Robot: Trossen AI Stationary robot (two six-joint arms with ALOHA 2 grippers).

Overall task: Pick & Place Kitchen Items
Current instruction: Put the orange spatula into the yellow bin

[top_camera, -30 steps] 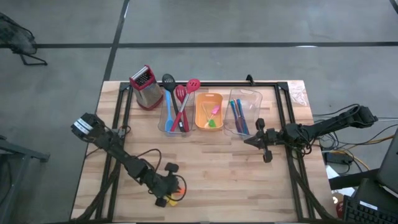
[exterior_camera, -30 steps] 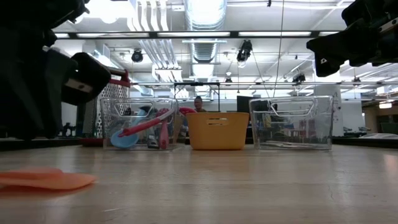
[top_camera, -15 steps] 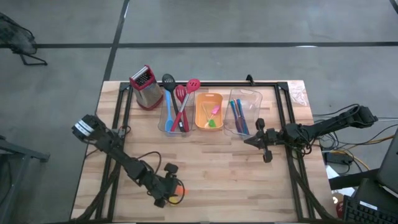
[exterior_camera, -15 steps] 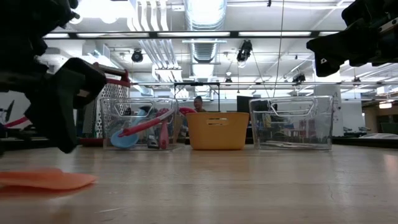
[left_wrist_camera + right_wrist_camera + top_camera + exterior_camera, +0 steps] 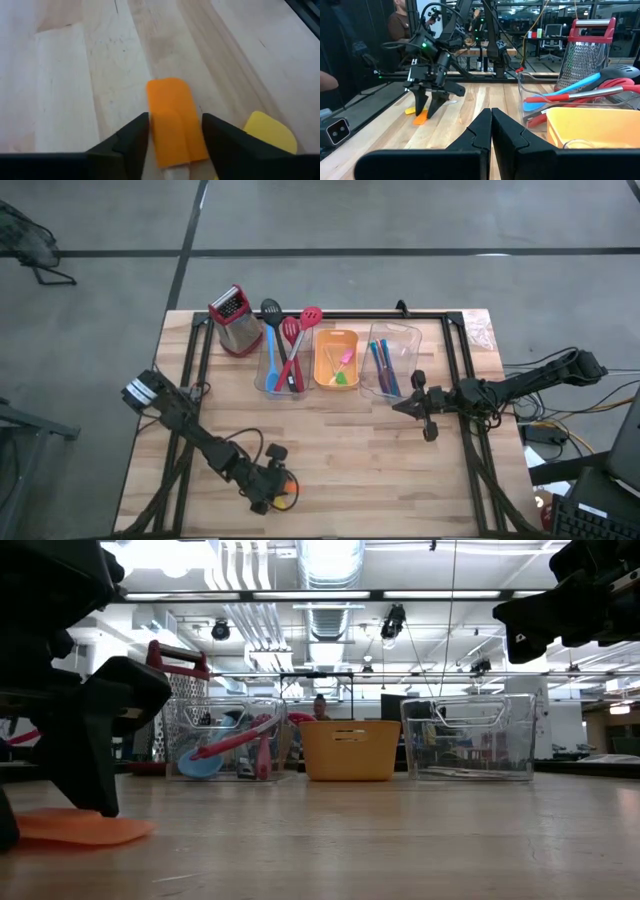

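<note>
Left gripper [image 5: 272, 492]: I see it low over the table [image 5: 400, 470] near the front edge, left of centre, its fingers [image 5: 127, 142] about half open, closing, and standing either side of the orange piece; I cannot tell whether they touch it.
Orange piece [image 5: 172, 120]: a flat orange blade lying on the wood between those fingers, not lifted.
Yellow piece [image 5: 267, 132]: flat on the wood just beside the orange one, outside the fingers.
Grater [image 5: 235, 320]: I see it upright at the back left corner, red handle on top, just left of the first bin.
Left clear bin [image 5: 283, 370]: at the back edge, holding the long red, blue and black spoons [image 5: 290, 345], which lean out over its rim.
Orange tray [image 5: 337, 360]: next along the back edge, with small pink and green pieces [image 5: 344, 365] inside.
Right clear bin [image 5: 392, 360]: holds the thin blue-handled cutlery [image 5: 381, 365].
Right gripper [image 5: 402, 407]: I have it hanging above the table just in front of the right clear bin, fingers pressed together on nothing.
Writing: I can read no brand or label anywhere.
</note>
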